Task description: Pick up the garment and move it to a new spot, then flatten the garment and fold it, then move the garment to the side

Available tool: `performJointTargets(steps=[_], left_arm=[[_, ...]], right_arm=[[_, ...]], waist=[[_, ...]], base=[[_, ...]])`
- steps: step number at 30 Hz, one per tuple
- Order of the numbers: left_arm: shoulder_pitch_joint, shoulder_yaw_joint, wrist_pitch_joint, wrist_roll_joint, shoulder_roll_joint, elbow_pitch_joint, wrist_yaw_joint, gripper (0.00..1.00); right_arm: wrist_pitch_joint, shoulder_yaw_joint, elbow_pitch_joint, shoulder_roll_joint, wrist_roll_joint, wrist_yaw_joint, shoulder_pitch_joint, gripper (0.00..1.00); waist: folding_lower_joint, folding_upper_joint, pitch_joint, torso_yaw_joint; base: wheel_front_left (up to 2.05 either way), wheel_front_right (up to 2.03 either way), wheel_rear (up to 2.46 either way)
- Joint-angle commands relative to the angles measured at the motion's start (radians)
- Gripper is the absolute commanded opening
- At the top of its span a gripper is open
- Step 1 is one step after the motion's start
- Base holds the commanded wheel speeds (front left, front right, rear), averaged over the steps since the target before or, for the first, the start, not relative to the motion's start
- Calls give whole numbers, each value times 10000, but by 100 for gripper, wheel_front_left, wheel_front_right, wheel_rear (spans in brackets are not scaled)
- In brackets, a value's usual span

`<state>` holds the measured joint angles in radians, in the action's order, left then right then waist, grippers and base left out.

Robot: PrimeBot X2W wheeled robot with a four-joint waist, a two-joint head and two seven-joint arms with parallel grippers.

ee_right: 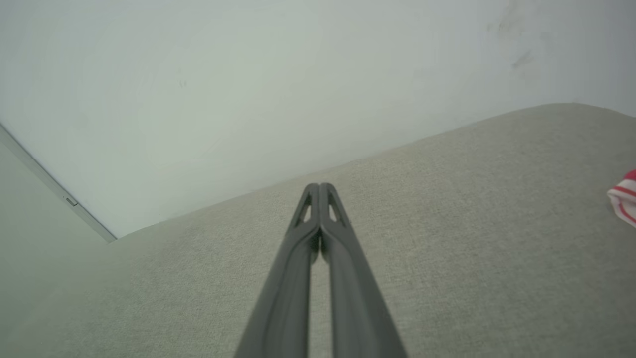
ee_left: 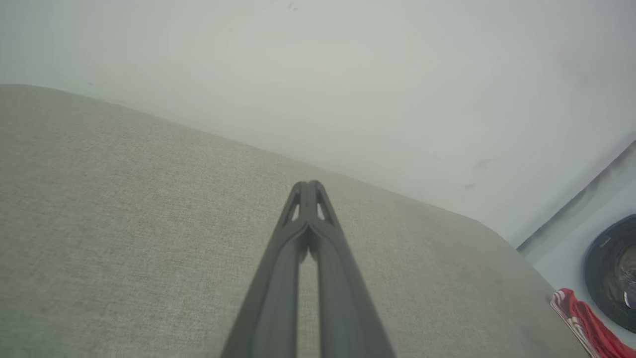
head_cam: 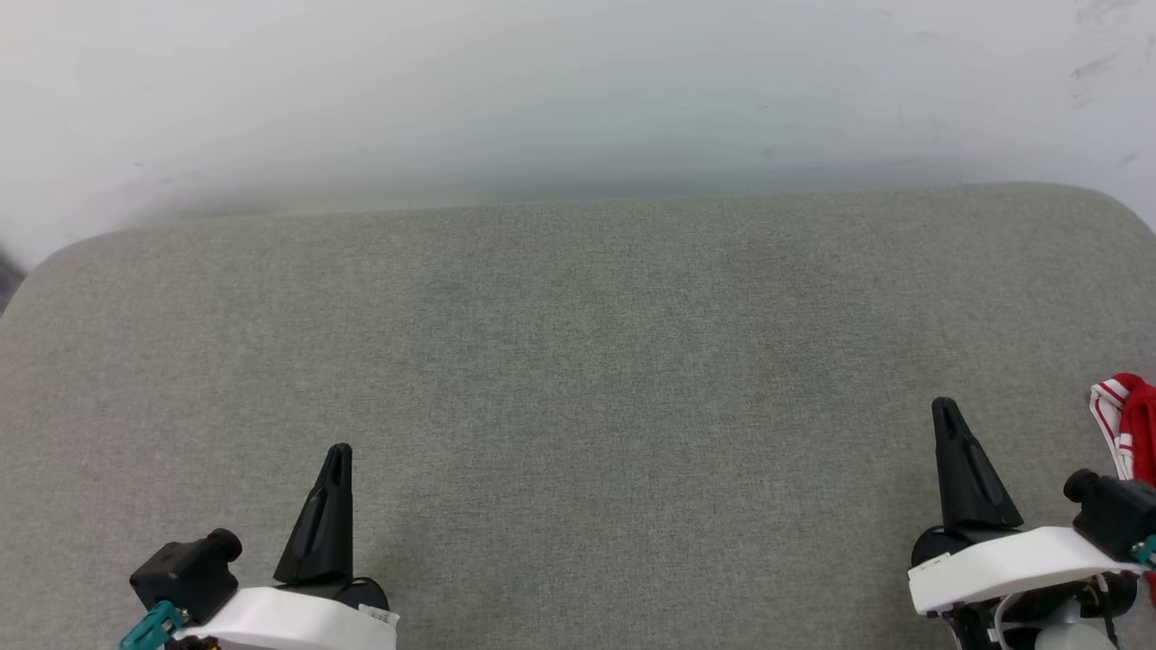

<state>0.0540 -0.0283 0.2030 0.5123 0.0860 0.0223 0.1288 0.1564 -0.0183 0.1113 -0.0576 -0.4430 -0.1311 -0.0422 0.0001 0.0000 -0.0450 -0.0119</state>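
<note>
Pincer left (head_cam: 339, 451), pincer right (head_cam: 945, 404): closed, empty

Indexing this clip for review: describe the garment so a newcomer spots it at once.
Start from the wide grey upholstered surface. Near its right edge, just beyond the right gripper, lies the garment: red cloth with white striped trim, vivid against the grey.

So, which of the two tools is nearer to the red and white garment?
The right tool, at the head view's lower right: the garment lies close beside it, while the left tool sits far across the grey cushion.
</note>
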Motion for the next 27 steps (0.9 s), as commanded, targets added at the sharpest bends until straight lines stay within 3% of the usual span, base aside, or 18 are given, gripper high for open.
performJointTargets(steps=[1,27], left_arm=[[-277,39,-82,376,85,-62,-5,0],[-764,262,-942,4237,130,717,13,0]], right_arm=[[-54,-18,-87,-88,-396,1,-257,0],[-819,-167,380,-176,-4425,2,-416,0]], waist=[[0,0,5,2],[-1,0,105,30]], base=[[0,0,0],[0,0,0]])
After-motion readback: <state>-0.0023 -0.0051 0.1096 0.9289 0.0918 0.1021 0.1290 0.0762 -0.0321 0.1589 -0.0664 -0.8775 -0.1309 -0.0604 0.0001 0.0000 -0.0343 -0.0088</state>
